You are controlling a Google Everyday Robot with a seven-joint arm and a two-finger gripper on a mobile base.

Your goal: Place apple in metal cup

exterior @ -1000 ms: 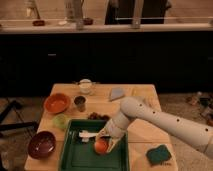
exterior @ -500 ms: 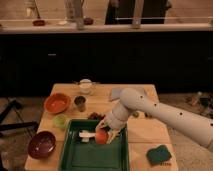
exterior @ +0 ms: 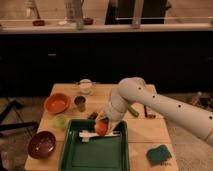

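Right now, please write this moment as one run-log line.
gripper: shut on small round orange-red apple, over green tray | short dark grey metal cup: apple not inside

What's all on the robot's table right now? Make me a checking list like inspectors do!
Surface: wooden table with a green tray at the front.
Job's things: apple in the hand, at the tray's back end; metal cup stands apart, behind and to the left.
Clutter: orange bowl, maroon bowl, small green ball, pale jar, green sponge, white utensil in the tray.
Grippers: hand shut on the apple.
Cables: nothing seen.
Surroundings: dark counter behind, with a few things on top.
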